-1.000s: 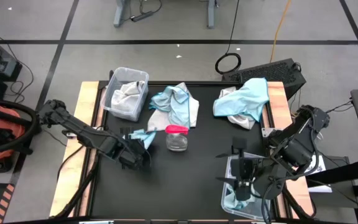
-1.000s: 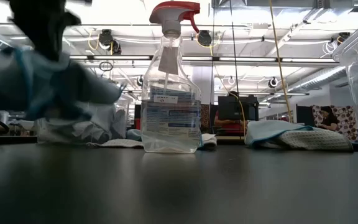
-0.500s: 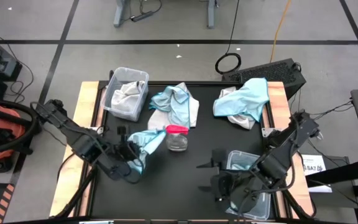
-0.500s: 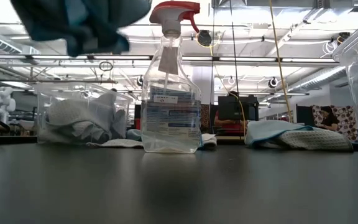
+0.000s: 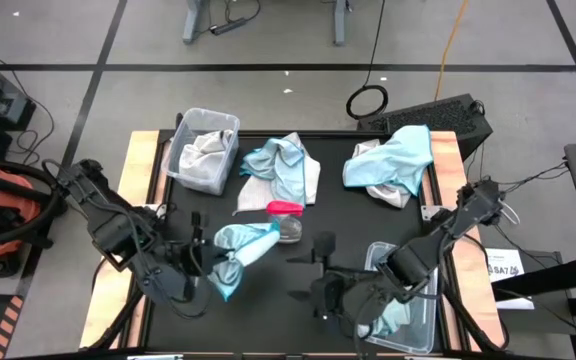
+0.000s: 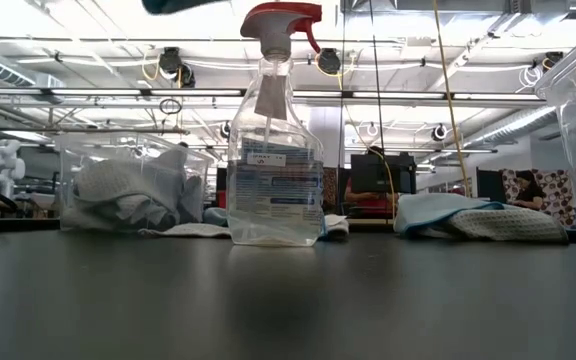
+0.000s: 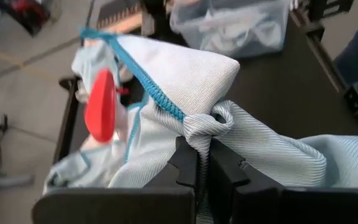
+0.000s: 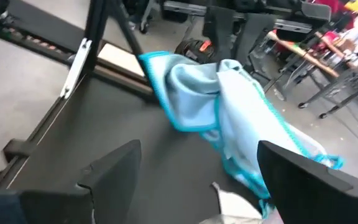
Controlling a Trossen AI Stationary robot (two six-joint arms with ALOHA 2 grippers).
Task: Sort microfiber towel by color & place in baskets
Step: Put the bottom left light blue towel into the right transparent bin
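My left gripper is near the table's front left, shut on a light blue microfiber towel that it holds above the table. My right gripper hangs open to that towel's right, with nothing between its fingers; the towel shows ahead of it. One clear basket at the far left holds a grey-white towel. Another basket at the near right holds a blue one. Two piles of towels lie on the table's far half. My left gripper pinches a bunched fold of the blue towel between its two fingers, several layers gathered together. The fingers slant downward, coming from the table's left. The towel spreads out beyond the fingers, its stitched edge uppermost, lifted clear of the table.
A clear spray bottle with a red trigger top stands upright mid-table, just past the held towel. A bulky black case lies beyond the far right corner. Bare black tabletop lies along the near edge.
My left gripper has risen and drawn toward the table's near edge, tipping up, with the blue towel; the towel has climbed almost out of the low view's top. My right gripper, still open, has moved from above the near-right basket toward the table's left.
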